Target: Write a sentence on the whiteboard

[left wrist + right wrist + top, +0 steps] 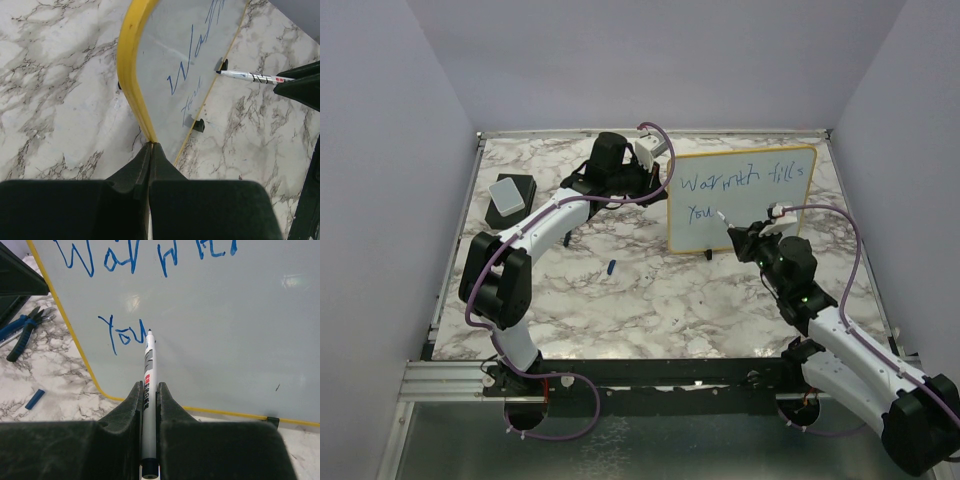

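Note:
The whiteboard [765,205] stands upright at the back right of the marble table, yellow-framed on small black feet. On it, in blue, is the sentence [740,182]: "Warmth fills" above "You". My left gripper [151,145] is shut on the board's yellow frame [128,60] at its left edge. My right gripper [148,388] is shut on a white marker [148,365]. The marker's tip touches the whiteboard [230,340] just right of "You" [122,335]. The marker [250,77] also shows from the left wrist, pointing at the board [165,45].
A grey-topped black eraser block [510,196] lies at the back left. A small blue cap [610,266] lies on the marble in front of the board. Blue-handled pliers [22,332] lie left of the board. The board's foot [198,125] rests on the table. Purple walls enclose the table.

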Tool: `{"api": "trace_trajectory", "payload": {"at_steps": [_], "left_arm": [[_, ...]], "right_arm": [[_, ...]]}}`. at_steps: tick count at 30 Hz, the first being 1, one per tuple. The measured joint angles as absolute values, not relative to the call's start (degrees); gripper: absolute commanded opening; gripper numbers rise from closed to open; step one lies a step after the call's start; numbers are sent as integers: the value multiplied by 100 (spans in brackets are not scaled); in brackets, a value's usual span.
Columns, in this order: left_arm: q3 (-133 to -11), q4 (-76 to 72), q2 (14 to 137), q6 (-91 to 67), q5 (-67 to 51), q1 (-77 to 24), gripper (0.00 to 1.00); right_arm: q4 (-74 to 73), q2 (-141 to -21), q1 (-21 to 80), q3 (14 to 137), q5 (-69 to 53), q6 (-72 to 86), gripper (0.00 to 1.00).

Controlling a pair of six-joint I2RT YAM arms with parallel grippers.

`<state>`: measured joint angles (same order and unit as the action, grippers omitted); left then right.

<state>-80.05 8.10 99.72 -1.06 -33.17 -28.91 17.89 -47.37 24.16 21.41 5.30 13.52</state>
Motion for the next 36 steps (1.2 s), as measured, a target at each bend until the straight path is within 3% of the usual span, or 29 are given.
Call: {"api": "trace_trajectory", "payload": {"at_steps": [36], "left_arm": [[-8005, 834, 9972, -97, -3293, -2884, 0]], "right_arm": [[2139, -5378, 2416, 2320, 644, 1343, 1]]}}
